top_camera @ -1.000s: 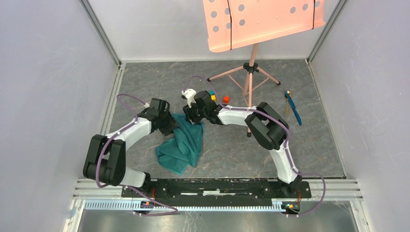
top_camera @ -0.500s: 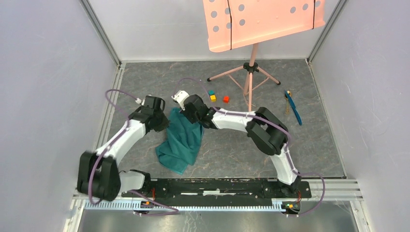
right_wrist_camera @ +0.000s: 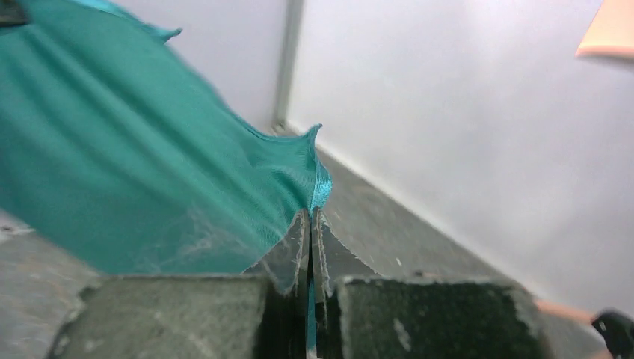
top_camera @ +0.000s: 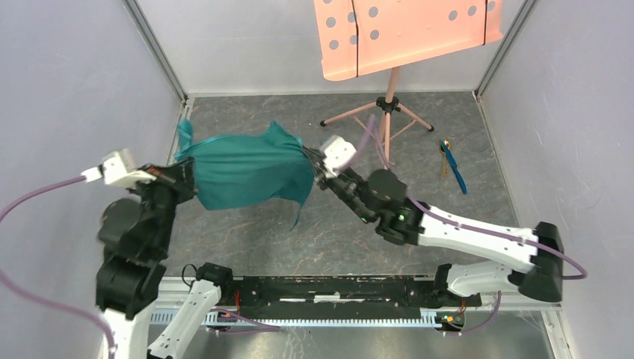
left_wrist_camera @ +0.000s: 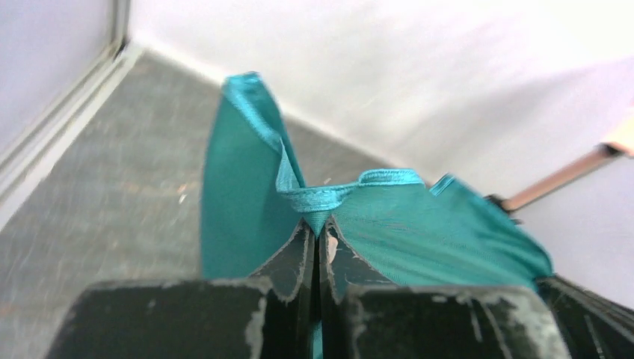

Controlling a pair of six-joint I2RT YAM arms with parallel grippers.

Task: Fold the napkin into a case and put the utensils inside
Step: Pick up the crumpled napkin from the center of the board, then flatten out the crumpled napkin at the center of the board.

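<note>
Two robot arms hold a soft, roughly square teal-green cloth napkin (top_camera: 247,168) stretched between them as a hanging sheet above the grey marbled table (top_camera: 374,232). The left gripper (top_camera: 188,173) has its black fingers pressed together on the napkin's upper hem near one corner. The left wrist view shows the hem bunched into a small fold right at the fingertips, with a loose corner standing up just beyond them. The right gripper (top_camera: 312,164) is likewise clamped shut on the hem near the opposite top corner, with the fabric running away from its fingertips toward the left gripper and a small peak of cloth rising just above the pinch. Below the right gripper, a narrow tail of the napkin dangles from the lower edge; whether it reaches the table cannot be told. Well apart from the right gripper, off to its right and nearer the side wall, a thin bright blue utensil (top_camera: 455,173) and a slim golden-brown spoon (top_camera: 444,161) lie side by side on the table. Beyond the right gripper, the salmon-pink perforated music stand (top_camera: 404,30) stands on its tripod.
</note>
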